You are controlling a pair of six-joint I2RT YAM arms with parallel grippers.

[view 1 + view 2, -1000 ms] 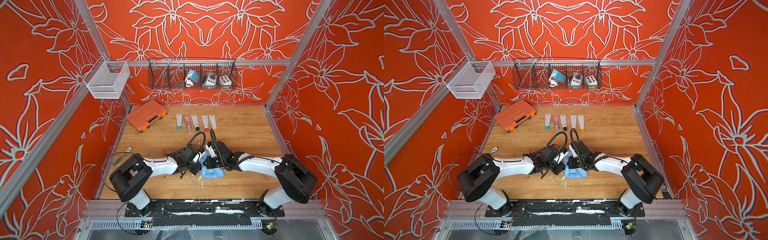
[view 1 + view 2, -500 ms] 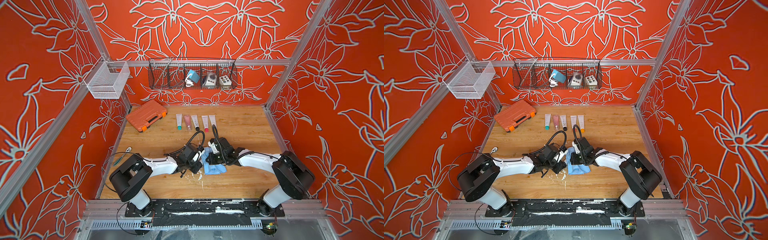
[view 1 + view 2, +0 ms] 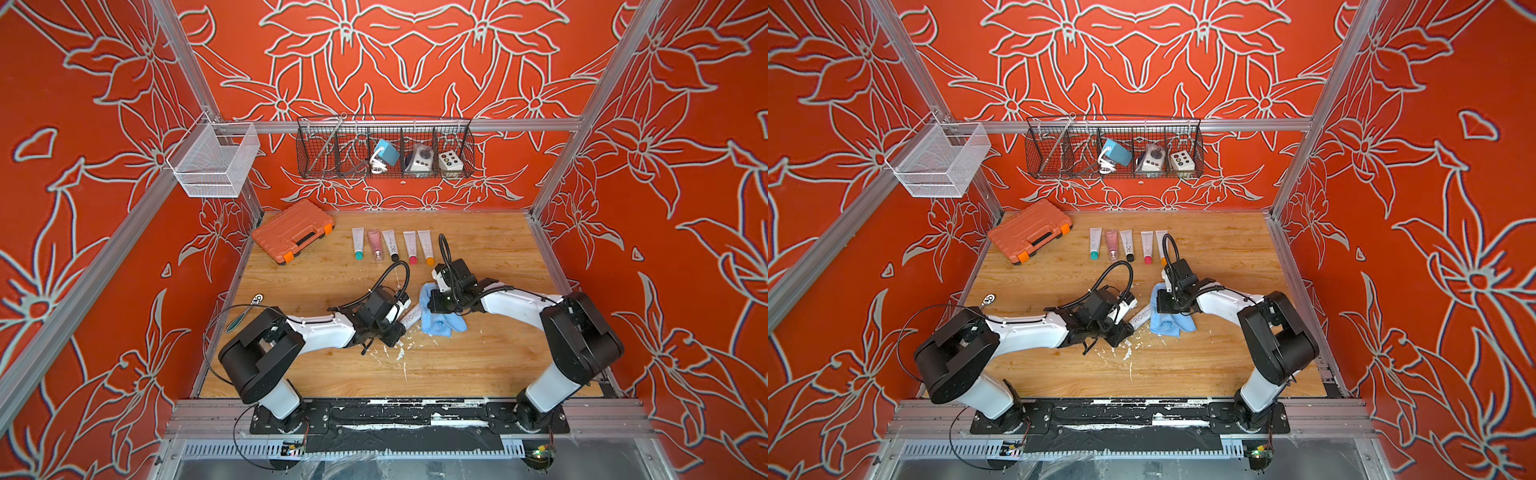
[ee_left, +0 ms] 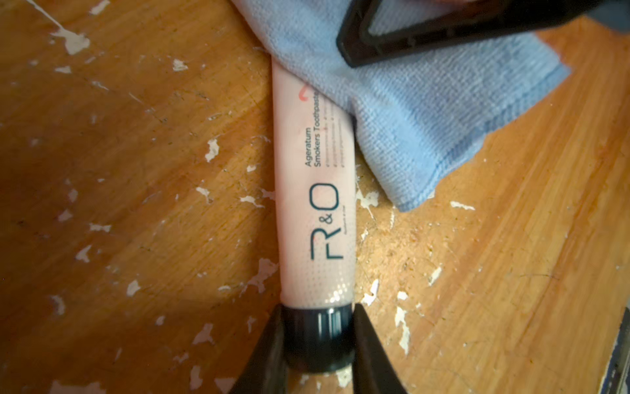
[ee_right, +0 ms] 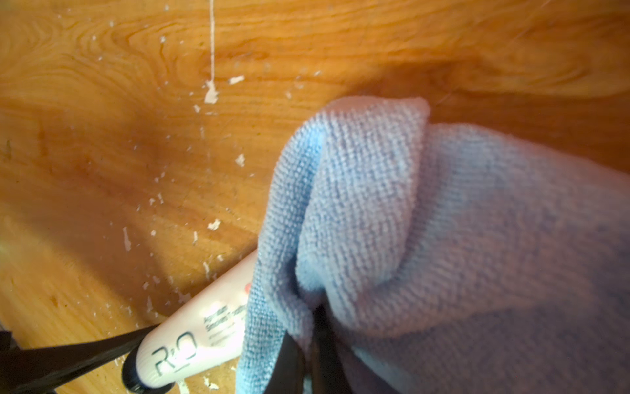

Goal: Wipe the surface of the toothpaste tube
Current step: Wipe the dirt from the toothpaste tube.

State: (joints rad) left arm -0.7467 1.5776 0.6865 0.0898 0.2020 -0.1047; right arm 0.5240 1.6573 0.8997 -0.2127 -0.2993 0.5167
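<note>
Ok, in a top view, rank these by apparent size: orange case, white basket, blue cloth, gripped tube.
Largest: white basket and orange case look about alike. The basket hangs nearer the camera, so I won't rank them.
Then: blue cloth.
Smallest: tube, its far end under the cloth.

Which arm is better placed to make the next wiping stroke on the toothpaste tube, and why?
The right. The right fingers are shut on the blue cloth, which overlaps the toothpaste tube. The left fingers are shut on the tube's black cap, steadying it, so that arm is occupied.
</note>
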